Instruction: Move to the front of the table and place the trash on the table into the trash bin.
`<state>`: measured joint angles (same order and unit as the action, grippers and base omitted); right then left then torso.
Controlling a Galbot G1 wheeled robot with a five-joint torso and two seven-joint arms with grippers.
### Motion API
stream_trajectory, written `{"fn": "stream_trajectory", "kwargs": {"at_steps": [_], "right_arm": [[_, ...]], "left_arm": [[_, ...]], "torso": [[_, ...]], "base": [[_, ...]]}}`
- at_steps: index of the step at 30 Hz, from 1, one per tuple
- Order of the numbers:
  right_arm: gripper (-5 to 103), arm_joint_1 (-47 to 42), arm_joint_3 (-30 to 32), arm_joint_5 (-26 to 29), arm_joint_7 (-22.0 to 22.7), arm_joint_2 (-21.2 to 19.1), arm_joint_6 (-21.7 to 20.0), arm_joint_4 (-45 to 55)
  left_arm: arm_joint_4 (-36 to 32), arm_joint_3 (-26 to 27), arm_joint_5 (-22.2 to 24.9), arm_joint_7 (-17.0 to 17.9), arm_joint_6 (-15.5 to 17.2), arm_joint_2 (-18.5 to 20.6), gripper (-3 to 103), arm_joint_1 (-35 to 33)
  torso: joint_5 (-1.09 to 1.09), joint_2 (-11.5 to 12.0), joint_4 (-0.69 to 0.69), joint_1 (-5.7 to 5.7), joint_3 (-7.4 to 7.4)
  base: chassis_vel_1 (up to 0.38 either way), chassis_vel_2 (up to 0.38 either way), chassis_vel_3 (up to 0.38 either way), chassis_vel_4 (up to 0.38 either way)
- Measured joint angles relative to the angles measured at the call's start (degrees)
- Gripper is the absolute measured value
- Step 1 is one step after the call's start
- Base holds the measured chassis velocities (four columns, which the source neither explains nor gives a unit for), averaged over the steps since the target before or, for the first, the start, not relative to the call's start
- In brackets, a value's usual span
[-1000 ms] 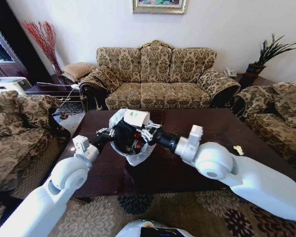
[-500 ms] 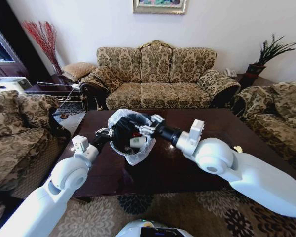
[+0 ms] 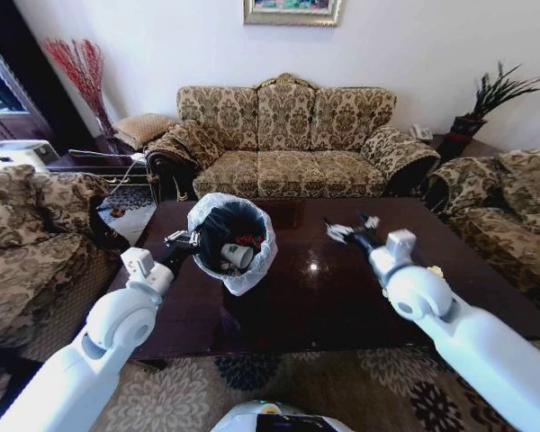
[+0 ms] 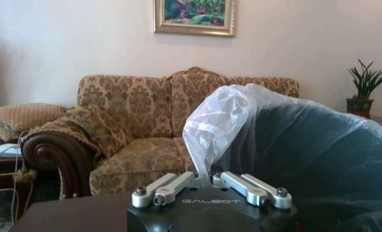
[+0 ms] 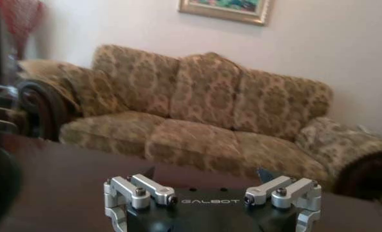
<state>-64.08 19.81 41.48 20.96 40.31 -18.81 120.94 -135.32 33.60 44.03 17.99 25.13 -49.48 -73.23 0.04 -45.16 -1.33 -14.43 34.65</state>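
The trash bin (image 3: 218, 225), black with a translucent white liner, is tipped toward me over the left part of the dark table (image 3: 315, 301). A white paper cup (image 3: 237, 256) and red trash lie inside it. My left gripper (image 3: 185, 240) is shut on the bin's left rim; the left wrist view shows the liner (image 4: 242, 121) pinched at the gripper (image 4: 207, 181). My right gripper (image 3: 348, 229) hangs open and holds nothing over the table, well to the right of the bin. A small pale scrap (image 3: 435, 271) lies near the table's right edge.
A patterned sofa (image 3: 288, 135) stands behind the table, with armchairs at the left (image 3: 27, 225) and right (image 3: 513, 193). A potted plant (image 3: 486, 94) is at the back right and red twigs (image 3: 76, 67) at the back left. Patterned carpet (image 3: 342, 387) lies before the table.
My right gripper let a white item go into the bin, then drew back to the right and away from it. The left gripper kept hold of the bin, which shifted slightly left.
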Motion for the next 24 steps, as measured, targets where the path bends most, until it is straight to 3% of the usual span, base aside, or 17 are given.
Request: {"fn": "stream_trajectory", "kwargs": {"at_steps": [7, 13, 24], "right_arm": [[100, -11.41, 5.26, -7.89, -2.38, 8.5, 2.5, -0.95], [100, -13.83, 5.47, -9.78, -2.58, 11.06, 3.19, -0.49], [100, -16.94, 4.54, -11.39, -0.15, 14.84, 5.47, -0.85]], "left_arm": [[-1.55, 0.63, -1.33, -0.04, -0.28, 0.0, 3, -1.41], [-2.37, 0.71, -1.71, -0.11, -0.37, -0.11, 3, -2.17], [-3.98, 0.42, -2.05, -0.47, -0.6, -0.27, 3, -3.35]], "torso": [[-0.03, 0.0, -0.06, 0.0, 0.0], [-0.05, 0.0, -0.05, 0.0, 0.0], [0.0, 0.02, 0.0, -0.01, 0.01]], "base": [[-0.023, -0.031, 0.041, 0.038], [-0.134, -0.147, 0.163, 0.159], [-0.282, -0.268, 0.264, 0.27]]}}
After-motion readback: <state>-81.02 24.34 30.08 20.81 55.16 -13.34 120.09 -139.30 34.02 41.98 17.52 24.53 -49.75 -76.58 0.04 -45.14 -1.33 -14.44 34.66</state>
